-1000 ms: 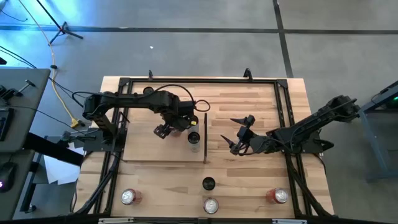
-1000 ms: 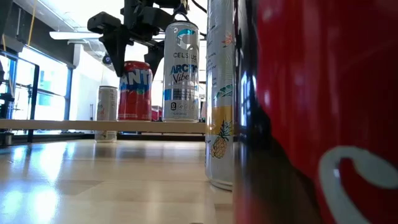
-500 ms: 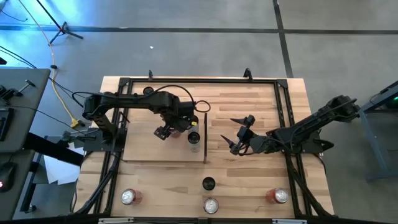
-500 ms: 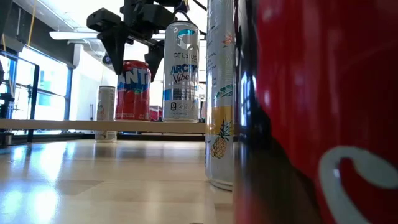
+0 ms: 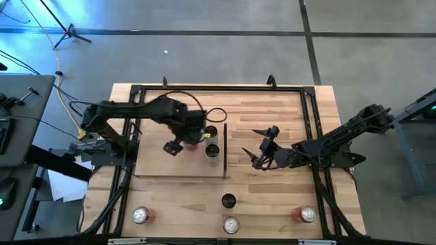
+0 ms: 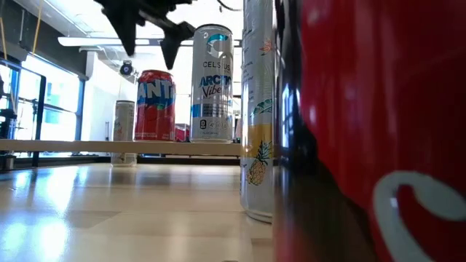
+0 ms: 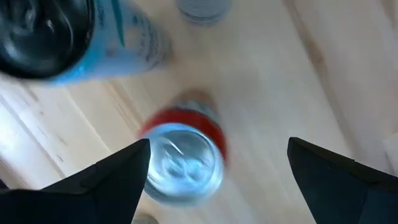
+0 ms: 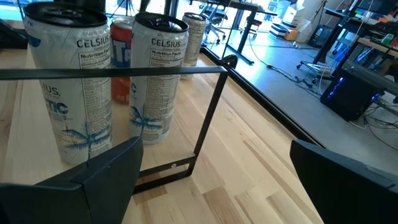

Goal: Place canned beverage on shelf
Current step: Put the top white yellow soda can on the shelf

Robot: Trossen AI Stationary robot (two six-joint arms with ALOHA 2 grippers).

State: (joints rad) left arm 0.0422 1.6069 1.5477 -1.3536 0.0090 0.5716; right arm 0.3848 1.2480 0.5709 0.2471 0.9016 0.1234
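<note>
A red can (image 6: 155, 105) stands upright on its base on the pale-wood shelf (image 5: 153, 163), beside a tall blue-and-white Celsius can (image 6: 212, 81). In the left wrist view the red can's silver top (image 7: 183, 160) shows below and between my fingers. My left gripper (image 6: 149, 44) is open and hangs above the red can, clear of it; in the high view it (image 5: 172, 145) is over the shelf, left of the cans. My right gripper (image 5: 257, 145) is open and empty, right of the shelf's dark upright strip (image 5: 225, 150).
Two dark-topped cans (image 5: 212, 141) stand on the shelf near the strip. Several more cans stand along the table's near edge (image 5: 231, 224), and one dark-topped can (image 5: 228, 201) stands just behind them. A black metal frame (image 5: 218, 88) runs around the tabletop.
My left gripper has gone up and a little toward the table's left edge, from around the red can's top to just above it, staying open. The red can has stayed upright on the shelf.
</note>
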